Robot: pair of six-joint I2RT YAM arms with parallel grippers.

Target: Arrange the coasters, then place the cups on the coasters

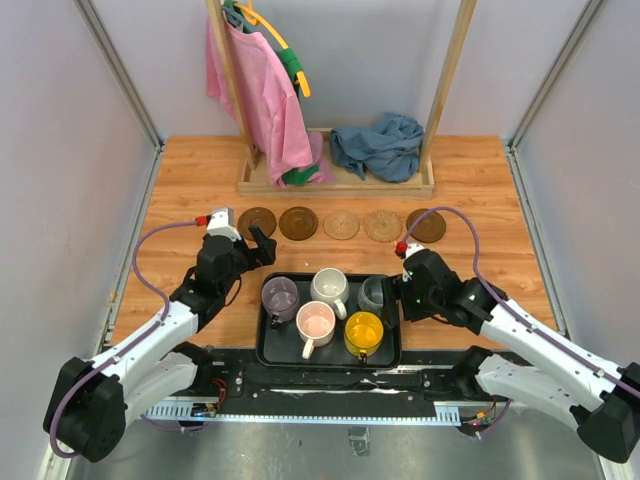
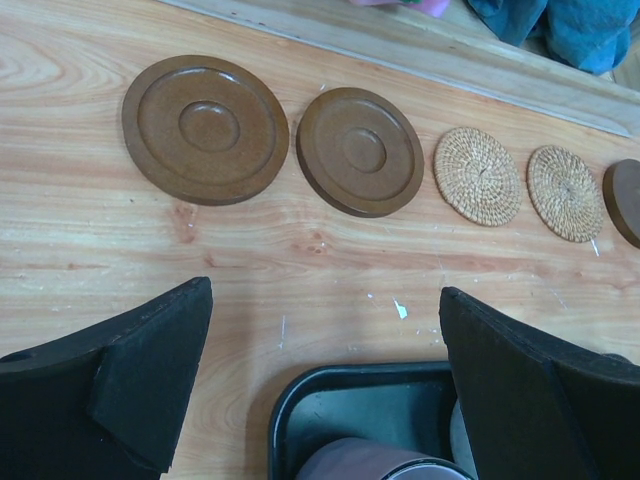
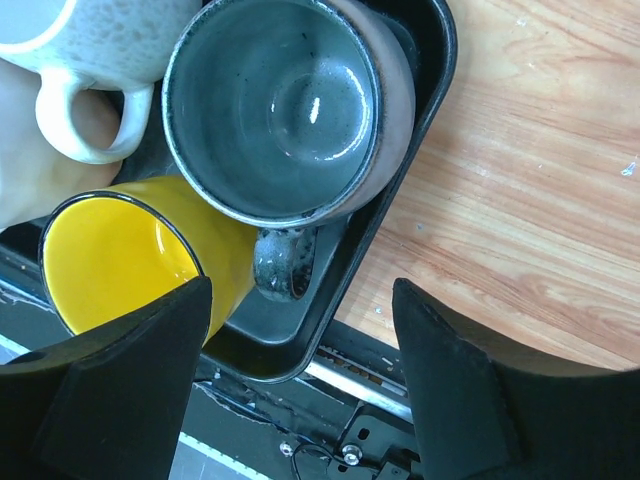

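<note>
Five coasters lie in a row on the wood: dark brown, dark brown, tan woven, tan woven, dark brown. The cups stand in the black tray: purple-grey, white, grey-blue, pink, yellow. My left gripper is open and empty above the tray's far left corner. My right gripper is open over the grey-blue cup's handle, touching nothing.
A wooden rack base with a pink cloth and a blue cloth stands behind the coasters. The tray's near right corner sits at the table's front edge, over a metal rail. Walls close in both sides.
</note>
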